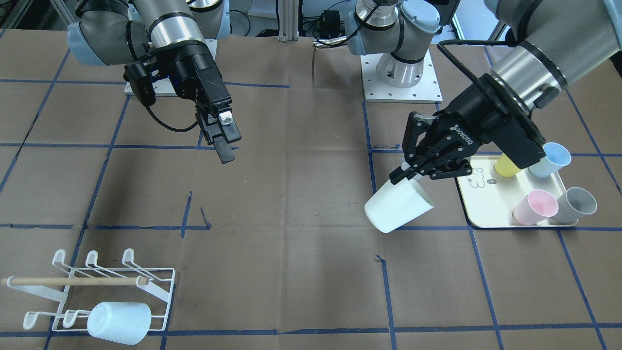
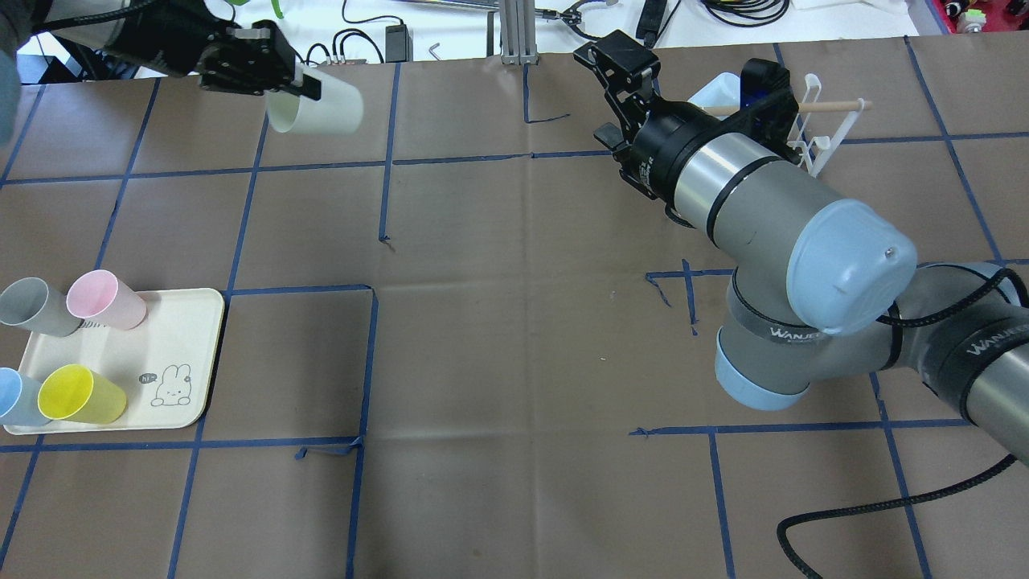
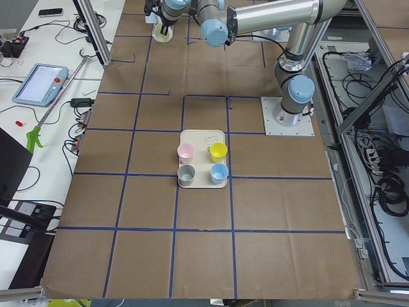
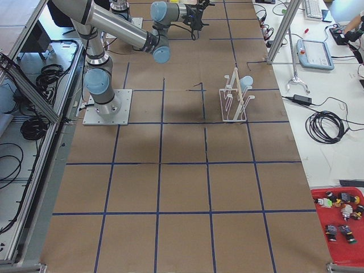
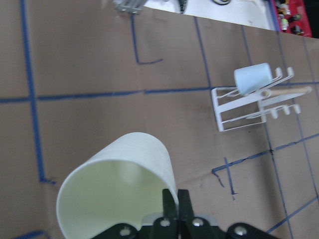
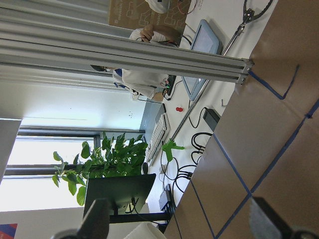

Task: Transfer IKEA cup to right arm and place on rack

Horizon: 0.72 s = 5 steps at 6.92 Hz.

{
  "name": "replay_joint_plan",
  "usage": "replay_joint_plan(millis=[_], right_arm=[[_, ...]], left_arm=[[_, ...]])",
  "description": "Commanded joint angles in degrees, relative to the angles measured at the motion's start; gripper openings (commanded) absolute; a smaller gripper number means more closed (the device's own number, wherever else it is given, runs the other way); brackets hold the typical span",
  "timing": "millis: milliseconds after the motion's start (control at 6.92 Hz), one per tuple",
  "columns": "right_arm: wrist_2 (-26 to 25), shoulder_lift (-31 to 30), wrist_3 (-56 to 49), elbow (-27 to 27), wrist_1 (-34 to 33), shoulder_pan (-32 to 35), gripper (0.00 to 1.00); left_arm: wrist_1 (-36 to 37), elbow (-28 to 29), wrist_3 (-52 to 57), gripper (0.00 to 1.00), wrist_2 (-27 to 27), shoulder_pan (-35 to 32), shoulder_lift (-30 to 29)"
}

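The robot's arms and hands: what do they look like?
The left arm and right arm are silver-grey with pale blue joint caps; each carries a black cable. The left hand is a black open linkage marked ROBOTIQ; the right hand is black with two long straight fingers.

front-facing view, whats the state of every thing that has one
white cup, off the table, tilted, gripped at its rim
left gripper, jaws shut on the white cup
right gripper, jaws open, empty
rack, standing on the table
pale blue cup, hung on the rack
tray, flat on the table
yellow cup, upright
sky blue cup, upright
pink cup, upright
grey cup, upright
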Motion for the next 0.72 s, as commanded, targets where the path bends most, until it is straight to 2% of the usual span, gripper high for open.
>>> replay_joint_plan(millis=[0, 289, 578], right_arm=[[0.00, 0.35, 0.00, -0.06, -0.09, 0.00, 1.00], [0.00, 0.27, 0.00, 0.11, 0.09, 0.00, 1.00], [0.00, -0.34, 0.95, 1.94, 3.23, 0.00, 1.00]], left_arm=[[23.66, -8.14, -1.96, 0.00, -4.15, -3.43, -0.56], [45.90, -17.81, -3.10, 0.00, -4.34, -7.19, -2.14], [64.03, -21.09, -10.30, 0.00, -3.82, -10.63, -5.55]])
